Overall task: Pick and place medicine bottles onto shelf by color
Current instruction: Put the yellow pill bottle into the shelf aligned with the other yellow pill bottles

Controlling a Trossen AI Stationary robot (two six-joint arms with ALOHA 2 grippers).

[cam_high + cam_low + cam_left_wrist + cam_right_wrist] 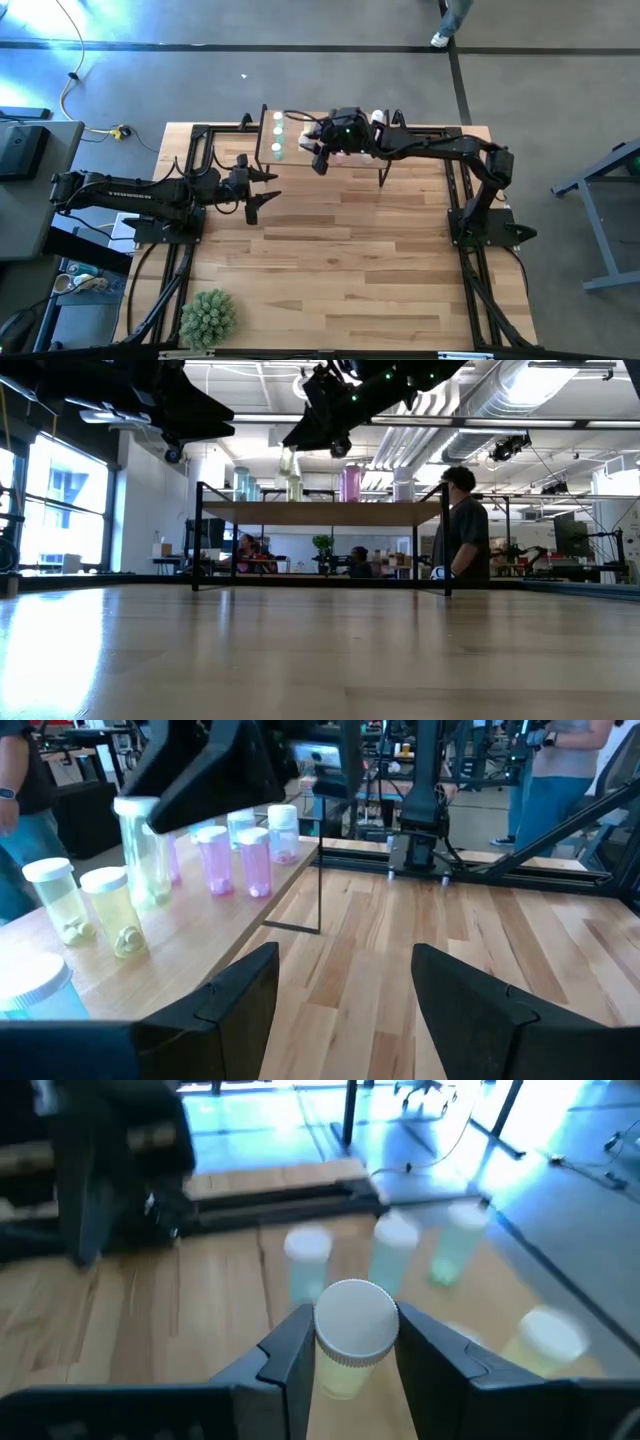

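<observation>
right fingers point(352, 1342) clamp yellow bottle point(352, 1335) (base hidden) | shelf point(210, 915) below | left fingers point(345, 995) spread, empty

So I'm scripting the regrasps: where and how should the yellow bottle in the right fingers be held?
Take the yellow bottle just under its white cap, from the side and tilted somewhat down, as the right gripper does now. It is an upright cylinder, so the fingers can close on opposite sides, and neighbouring bottles crowd the shelf around it.

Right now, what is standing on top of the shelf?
On the shelf stand yellow bottles, pink bottles and pale green ones. The right gripper holds one yellow-green bottle above it, covering part of the board.
</observation>
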